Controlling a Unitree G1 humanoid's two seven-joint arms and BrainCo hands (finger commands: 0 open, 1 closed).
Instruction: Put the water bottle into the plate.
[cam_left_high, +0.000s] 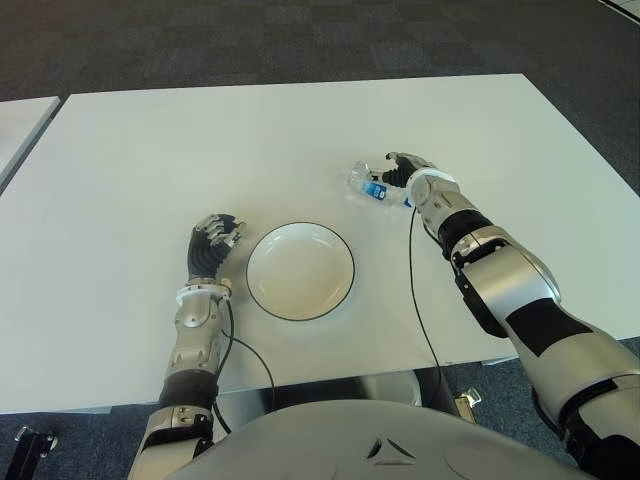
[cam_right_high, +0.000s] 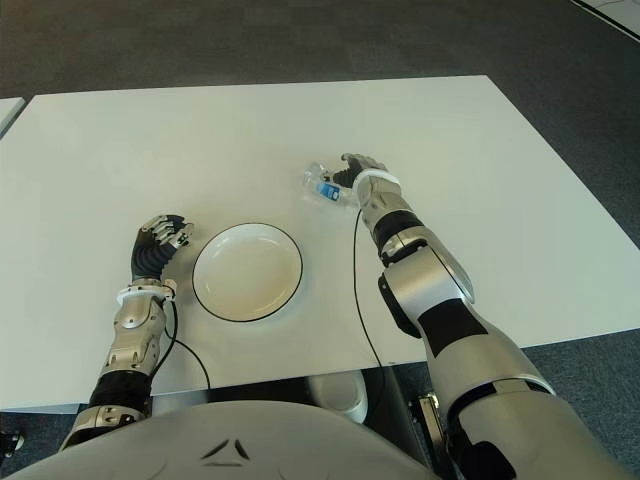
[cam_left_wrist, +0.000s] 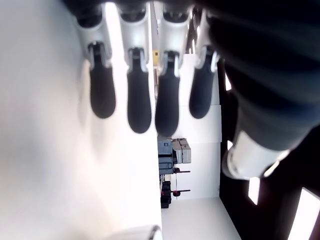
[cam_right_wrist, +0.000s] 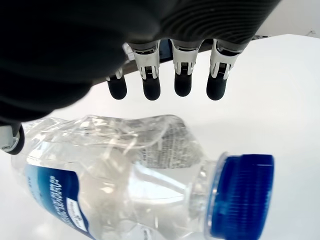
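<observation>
A crumpled clear water bottle (cam_left_high: 370, 185) with a blue label and blue cap (cam_right_wrist: 242, 195) lies on its side on the white table (cam_left_high: 150, 150), right of and beyond the white plate (cam_left_high: 300, 270). My right hand (cam_left_high: 410, 174) is over the bottle's near end. In the right wrist view the bottle (cam_right_wrist: 125, 175) lies just under the palm, and the fingers (cam_right_wrist: 150, 87) stretch out beyond it, not wrapped around it. The plate has a dark rim and holds nothing. My left hand (cam_left_high: 215, 240) shows just left of the plate, fingers (cam_left_wrist: 139, 100) relaxed and holding nothing.
A thin black cable (cam_left_high: 415, 290) runs along my right forearm across the table towards the near edge. Another white table's corner (cam_left_high: 20, 120) shows at the far left. Dark carpet (cam_left_high: 300, 40) lies beyond the far edge.
</observation>
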